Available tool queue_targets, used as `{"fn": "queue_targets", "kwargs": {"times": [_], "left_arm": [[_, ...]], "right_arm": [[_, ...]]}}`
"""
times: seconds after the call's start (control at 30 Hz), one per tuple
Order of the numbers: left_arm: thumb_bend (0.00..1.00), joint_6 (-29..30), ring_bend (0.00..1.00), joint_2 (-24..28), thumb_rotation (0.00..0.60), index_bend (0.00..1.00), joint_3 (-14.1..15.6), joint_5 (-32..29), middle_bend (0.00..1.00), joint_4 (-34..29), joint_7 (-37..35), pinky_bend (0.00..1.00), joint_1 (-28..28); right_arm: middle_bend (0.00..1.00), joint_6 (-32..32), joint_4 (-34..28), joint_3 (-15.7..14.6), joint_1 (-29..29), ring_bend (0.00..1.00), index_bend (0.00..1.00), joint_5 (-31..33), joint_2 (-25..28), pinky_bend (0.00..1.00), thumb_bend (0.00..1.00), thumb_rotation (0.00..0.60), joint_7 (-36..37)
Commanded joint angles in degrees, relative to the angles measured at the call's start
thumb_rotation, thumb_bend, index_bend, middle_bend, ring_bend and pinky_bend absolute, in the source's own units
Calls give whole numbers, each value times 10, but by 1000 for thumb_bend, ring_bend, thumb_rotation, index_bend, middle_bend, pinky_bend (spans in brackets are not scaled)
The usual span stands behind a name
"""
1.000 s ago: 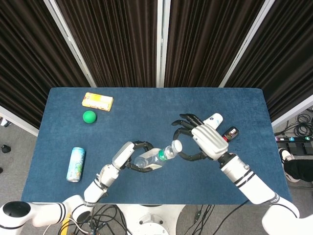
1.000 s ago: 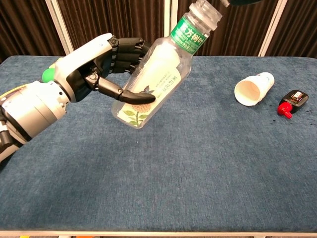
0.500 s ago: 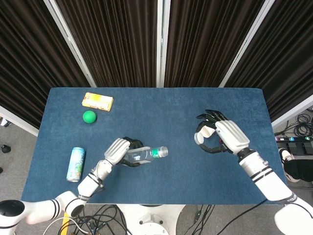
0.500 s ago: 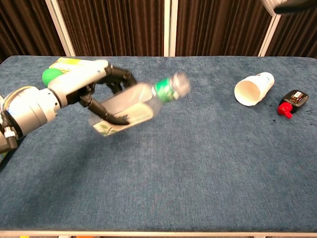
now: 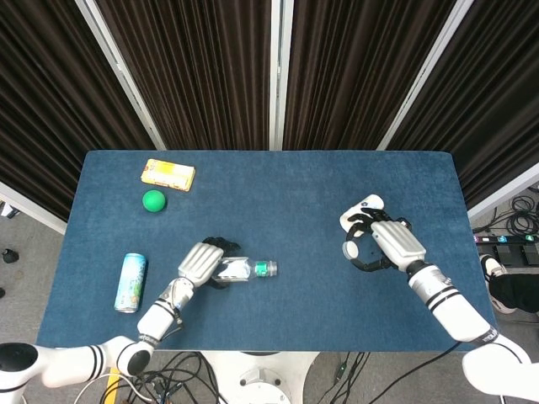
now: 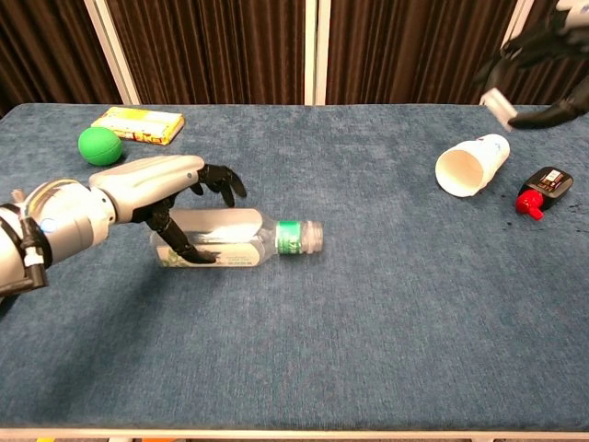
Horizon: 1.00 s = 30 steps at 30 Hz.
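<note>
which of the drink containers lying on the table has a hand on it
The clear plastic bottle with the green label: the left hand arches over it with fingers touching. The can and the white paper cup lie apart from both hands.

My left hand (image 6: 161, 198) is bringing the bottle (image 6: 241, 240) down from its tilt in the air to lie flat on the table (image 6: 368, 322), neck toward three o'clock, while my right hand (image 5: 383, 244) is carrying the white cap (image 6: 498, 104) away toward three o'clock.
</note>
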Motion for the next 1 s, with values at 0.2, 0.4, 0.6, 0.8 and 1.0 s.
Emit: {"fn": "queue_targets", "kwargs": {"times": [0.2, 0.4, 0.6, 0.8, 1.0], "left_arm": [[86, 115, 109, 74, 600, 155, 15, 41, 200, -66, 9, 180, 65], [64, 201, 109, 152, 600, 155, 38, 91, 200, -92, -16, 165, 123], [60, 237, 109, 205, 600, 155, 47, 98, 200, -92, -55, 158, 166], [60, 247, 109, 241, 600, 155, 48, 87, 199, -83, -93, 153, 198], [60, 287, 109, 282, 600, 160, 51, 87, 200, -77, -123, 149, 243]], "right_arm": [[154, -24, 90, -23, 27, 0, 601, 17, -93, 0, 402, 600, -61], [125, -9, 187, -43, 38, 0, 540, 20, -199, 0, 359, 600, -129], [61, 1, 250, -62, 35, 0, 352, 16, -259, 0, 355, 600, -171], [16, 53, 237, -55, 6, 0, 80, -15, -243, 0, 320, 600, -146], [15, 200, 181, -51, -79, 0, 69, -70, -156, 0, 233, 600, -100]]}}
